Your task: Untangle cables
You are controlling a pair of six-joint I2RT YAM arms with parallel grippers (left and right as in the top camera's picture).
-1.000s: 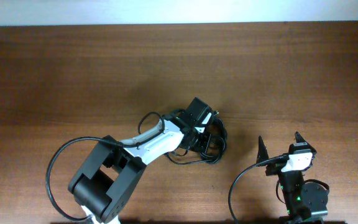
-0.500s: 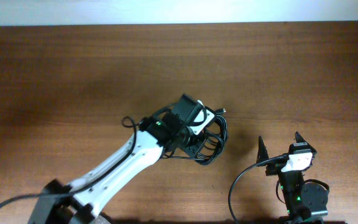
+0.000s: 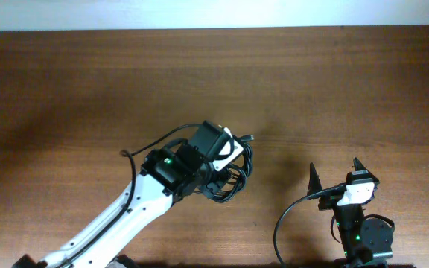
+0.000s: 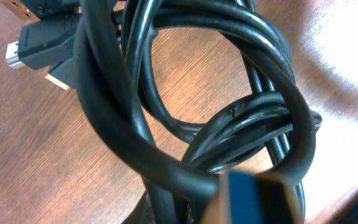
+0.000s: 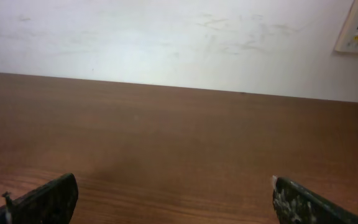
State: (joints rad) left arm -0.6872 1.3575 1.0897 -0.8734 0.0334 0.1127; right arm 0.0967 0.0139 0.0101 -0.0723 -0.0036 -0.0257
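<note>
Several overlapping loops of the black cables (image 4: 166, 124) are wound into one tight coil, and a dark plug (image 4: 39, 40) with a metal tip sticks out at its edge. The coil is near the middle of the table (image 3: 88, 82), tucked under the wrist of the left arm (image 3: 162, 186). The left jaws appear clamped on it, though the fingers show only as a blur. Well apart to the right, on the right arm (image 3: 356, 193), the right jaws are spread wide over bare wood.
</note>
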